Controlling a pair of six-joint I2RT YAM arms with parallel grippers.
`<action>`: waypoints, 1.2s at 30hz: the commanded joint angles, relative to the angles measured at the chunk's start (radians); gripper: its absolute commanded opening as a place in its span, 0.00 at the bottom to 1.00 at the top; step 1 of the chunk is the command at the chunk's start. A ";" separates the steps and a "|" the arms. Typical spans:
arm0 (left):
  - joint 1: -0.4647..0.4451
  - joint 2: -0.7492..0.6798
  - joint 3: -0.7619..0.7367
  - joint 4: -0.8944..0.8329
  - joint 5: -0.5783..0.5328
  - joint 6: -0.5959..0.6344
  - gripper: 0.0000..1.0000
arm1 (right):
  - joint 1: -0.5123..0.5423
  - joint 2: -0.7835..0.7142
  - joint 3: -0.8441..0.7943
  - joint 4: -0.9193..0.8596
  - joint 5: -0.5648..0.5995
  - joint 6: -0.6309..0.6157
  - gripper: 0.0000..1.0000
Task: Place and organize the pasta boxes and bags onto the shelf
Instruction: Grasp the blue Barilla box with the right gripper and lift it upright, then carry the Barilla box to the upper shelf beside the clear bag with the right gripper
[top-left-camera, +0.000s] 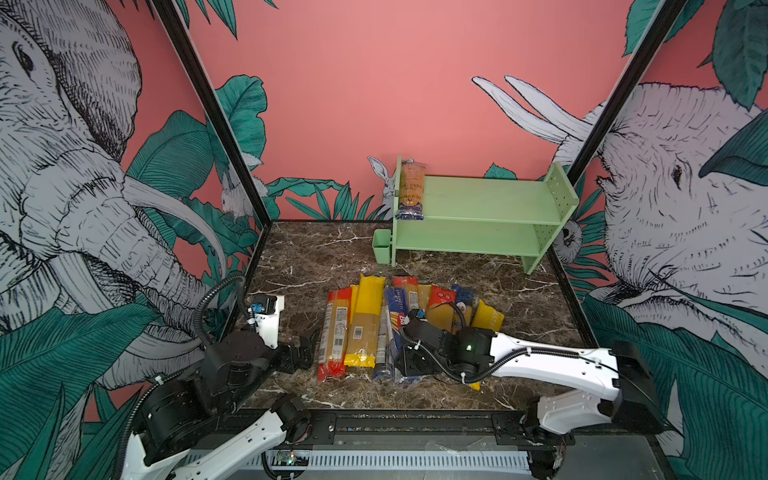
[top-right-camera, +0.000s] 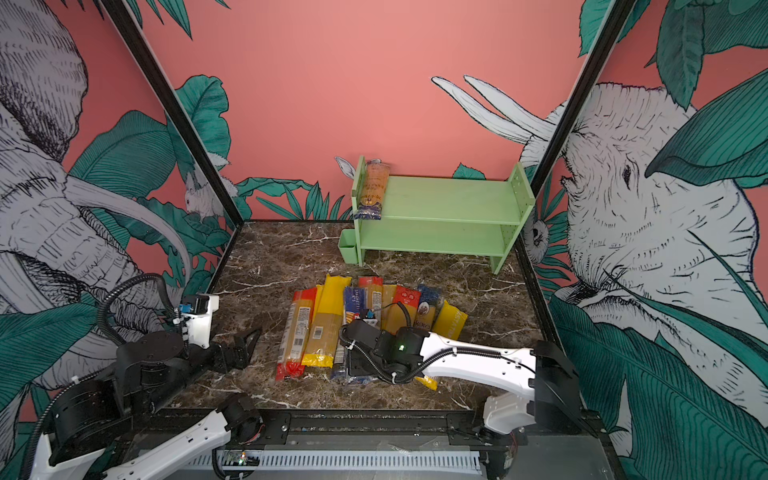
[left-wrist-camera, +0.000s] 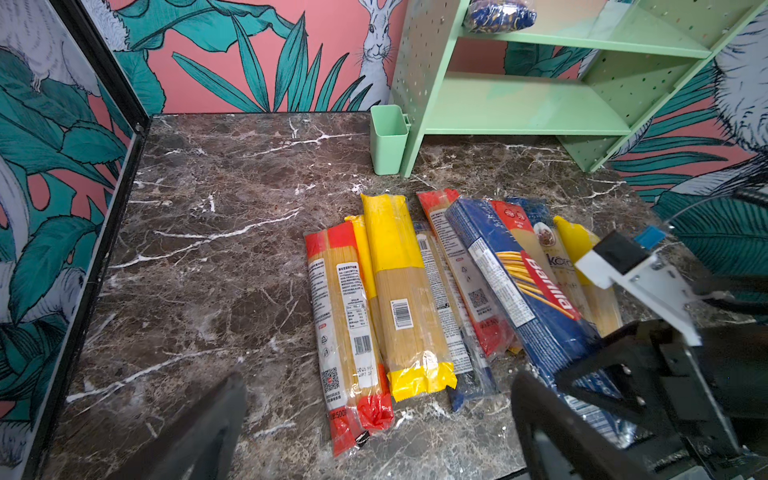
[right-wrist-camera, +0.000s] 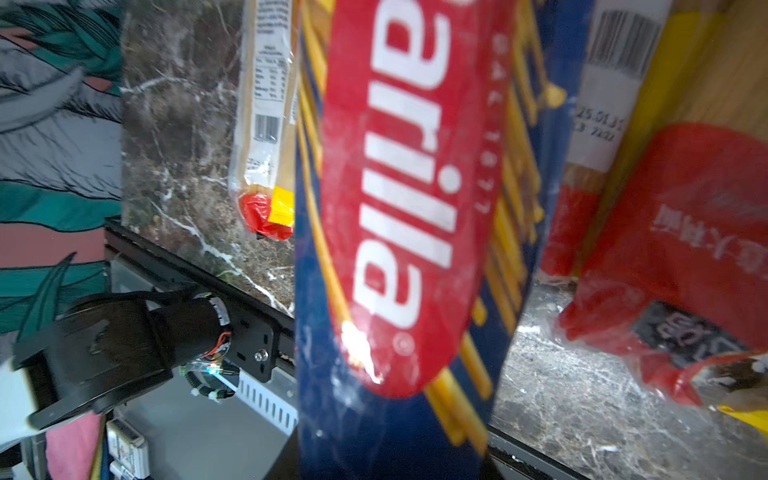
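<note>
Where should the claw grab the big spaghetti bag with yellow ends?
Around its middle, pinching across the narrow width, coming straight down from above. The yellow-ended spaghetti bag lies flat on top of its neighbours, long and thin, so its side edges are likely reachable, and a middle hold should keep it level. The open left claw is nearest.

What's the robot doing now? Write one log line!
right gripper shut on blue box | left gripper open, empty | shelf: one bag on top | other packs on table
</note>
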 joint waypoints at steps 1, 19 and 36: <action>0.001 0.038 -0.001 0.054 0.010 0.023 0.99 | 0.003 -0.124 0.005 0.094 0.113 0.042 0.14; 0.001 0.439 0.171 0.316 0.098 0.154 0.99 | -0.261 -0.359 0.508 -0.495 0.300 -0.234 0.17; 0.005 0.821 0.488 0.471 0.103 0.336 0.99 | -0.791 0.301 1.268 -0.564 -0.189 -0.575 0.17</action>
